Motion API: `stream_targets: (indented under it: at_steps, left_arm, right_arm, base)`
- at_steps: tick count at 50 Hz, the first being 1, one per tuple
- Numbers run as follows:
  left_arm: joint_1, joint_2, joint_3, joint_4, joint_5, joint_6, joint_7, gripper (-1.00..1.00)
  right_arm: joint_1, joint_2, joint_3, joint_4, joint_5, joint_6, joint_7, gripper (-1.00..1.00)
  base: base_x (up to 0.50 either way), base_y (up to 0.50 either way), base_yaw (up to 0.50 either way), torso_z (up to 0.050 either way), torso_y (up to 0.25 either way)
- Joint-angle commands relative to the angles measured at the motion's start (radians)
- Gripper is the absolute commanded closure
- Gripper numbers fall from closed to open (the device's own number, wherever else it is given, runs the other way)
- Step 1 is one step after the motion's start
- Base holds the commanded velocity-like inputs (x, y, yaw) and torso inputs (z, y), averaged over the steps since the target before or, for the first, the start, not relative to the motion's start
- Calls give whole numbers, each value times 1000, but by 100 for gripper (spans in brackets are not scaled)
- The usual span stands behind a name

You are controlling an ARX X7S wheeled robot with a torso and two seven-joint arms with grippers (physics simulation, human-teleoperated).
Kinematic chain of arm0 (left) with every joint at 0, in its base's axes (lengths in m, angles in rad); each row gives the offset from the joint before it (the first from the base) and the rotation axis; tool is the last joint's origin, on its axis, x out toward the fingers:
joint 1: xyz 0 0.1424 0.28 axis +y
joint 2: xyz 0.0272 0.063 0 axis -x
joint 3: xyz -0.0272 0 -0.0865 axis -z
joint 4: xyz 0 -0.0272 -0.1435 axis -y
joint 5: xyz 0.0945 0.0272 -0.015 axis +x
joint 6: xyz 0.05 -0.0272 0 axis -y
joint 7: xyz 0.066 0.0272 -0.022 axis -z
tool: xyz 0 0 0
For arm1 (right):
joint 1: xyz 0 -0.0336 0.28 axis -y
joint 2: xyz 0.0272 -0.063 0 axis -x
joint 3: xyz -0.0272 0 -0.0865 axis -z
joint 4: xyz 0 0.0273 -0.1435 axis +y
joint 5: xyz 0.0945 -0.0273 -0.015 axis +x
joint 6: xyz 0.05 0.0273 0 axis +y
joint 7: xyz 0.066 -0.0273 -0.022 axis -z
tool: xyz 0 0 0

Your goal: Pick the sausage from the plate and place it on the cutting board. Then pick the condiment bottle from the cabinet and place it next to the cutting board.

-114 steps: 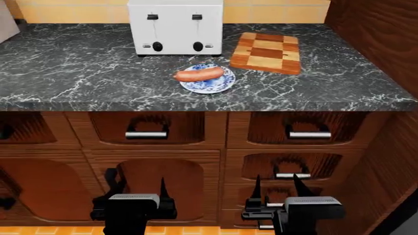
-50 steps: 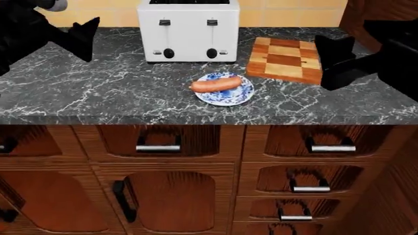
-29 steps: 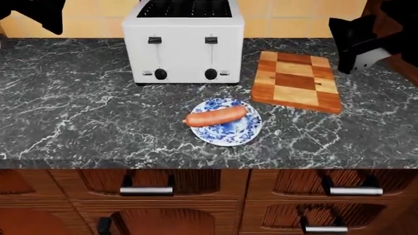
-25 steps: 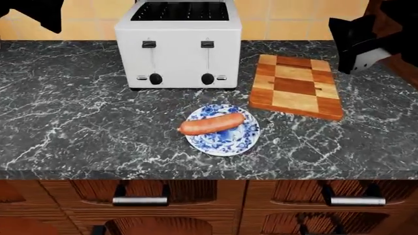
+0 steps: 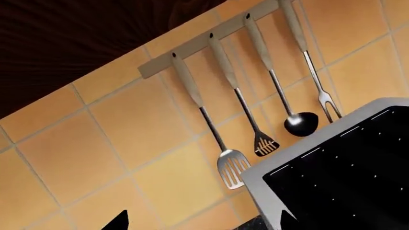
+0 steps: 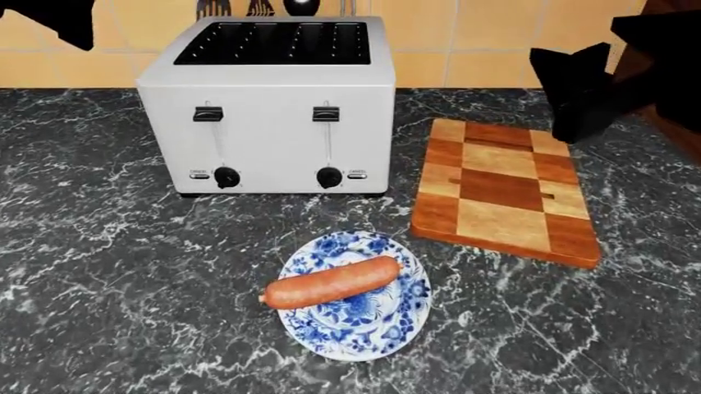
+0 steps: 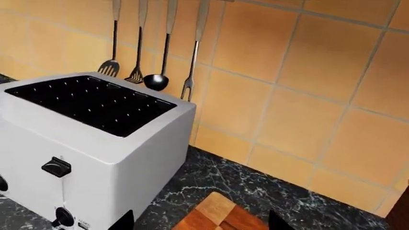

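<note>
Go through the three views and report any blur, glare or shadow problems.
Head view: sharp, evenly lit, with the sausage and the plate crisp and a soft shadow under the toaster. Left wrist view: tilted, no blur, bright highlights on the hanging utensils. Right wrist view: clear, no glare.

Reddish sausage lies across floral plate; checkered cutting board nearby.

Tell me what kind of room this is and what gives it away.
A home kitchen, most likely. A white toaster stands on a dark marble counter against a tiled wall, cooking utensils hang from a rail behind it, and a wooden cutting board lies beside a plate holding a sausage.
</note>
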Motion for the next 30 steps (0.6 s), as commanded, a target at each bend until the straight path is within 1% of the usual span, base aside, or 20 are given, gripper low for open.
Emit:
stream_targets:
  at_steps: [1,2,4,6,8,10,12,15,18,20,24,30]
  left_arm:
    - [10,-25,-26,26,-10,-22,-16,-100]
    - [13,-28,-30,29,-11,-24,-20,-100]
    - [13,-31,-35,23,-10,-24,-28,-100]
    - [12,-28,-38,12,-8,-19,-37,-100]
    - [15,-23,-39,4,-6,-15,-46,-100]
    - [19,-19,-44,4,-6,-18,-56,-100]
    - [34,-18,-48,15,-7,-23,-68,-100]
    - [48,-15,-43,13,-1,-23,-79,-100]
    - [43,-9,-34,-13,10,-14,-86,-100]
    - [36,-5,-29,-33,17,-6,-90,-100]
    - [27,-3,-23,-63,27,7,-98,-100]
    - [36,-12,-27,-77,31,15,-108,-100]
  right_arm:
    - [42,38,-73,-66,72,32,-109,-100]
    - [60,51,-95,-82,96,56,-140,-100]
    - [96,78,-128,-82,224,97,-149,-100]
    - [137,108,-190,-68,363,98,-145,-100]
    - [167,106,-262,-53,393,97,-193,-100]
    - [198,107,-325,-53,375,98,-289,-100]
    - [243,100,-402,-43,324,98,-415,-100]
    - [287,72,-528,-47,152,73,-654,-100]
    - [328,39,-698,-27,-64,-18,-908,-100]
    - [349,12,-795,9,-172,-88,-1035,-100]
    - [359,-43,-933,86,-313,-211,-1205,-100]
    - [361,-117,-1055,203,-440,-344,-1354,-100]
  base:
    - [0,0,0,0,0]
    - [0,0,0,0,0]
    - [0,0,0,0,0]
    - [0,0,0,0,0]
    - [0,0,0,0,0]
    - [0,0,0,0,0]
    - [0,0,0,0,0]
    - [0,0,0,0,0]
    - [0,0,0,0,0]
    - [0,0,0,0,0]
    - [0,0,0,0,0]
    - [0,0,0,0,0]
